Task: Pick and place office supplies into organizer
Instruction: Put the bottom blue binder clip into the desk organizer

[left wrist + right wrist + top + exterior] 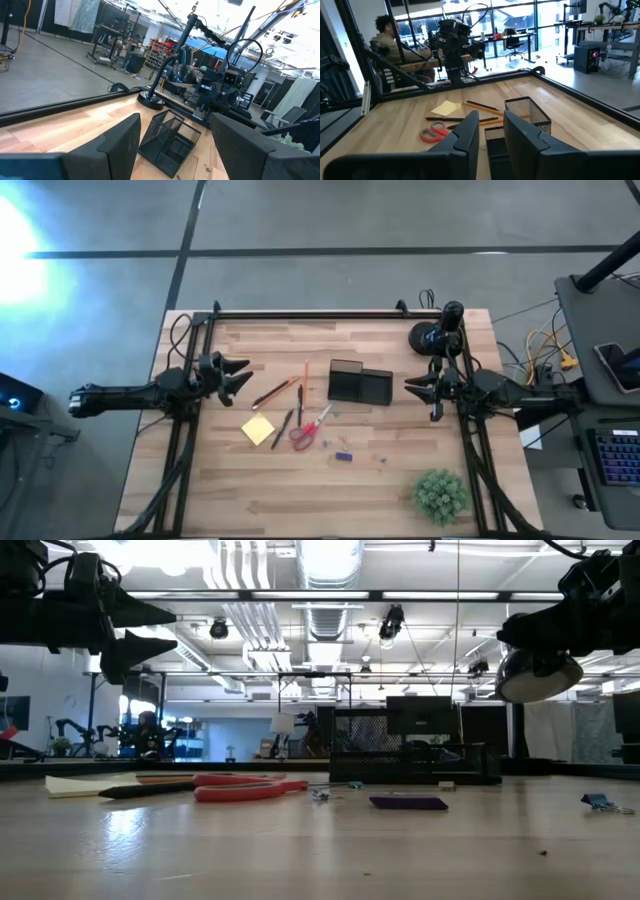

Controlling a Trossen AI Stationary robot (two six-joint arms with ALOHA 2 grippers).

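Left gripper [243, 374] hangs wide open, empty, left of the pens [285, 392]. Right gripper [412, 387] slightly parted, empty, beside the organizer [358, 384] at table centre. Sticky pad [258, 429] and scissors [310, 430] lie in front of the pens.

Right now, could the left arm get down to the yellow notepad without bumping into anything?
Probably yes. The left pincer hangs open above the table, and the notepad lies flat nearby with bare wood around it; only a dark pen lies close beside it.
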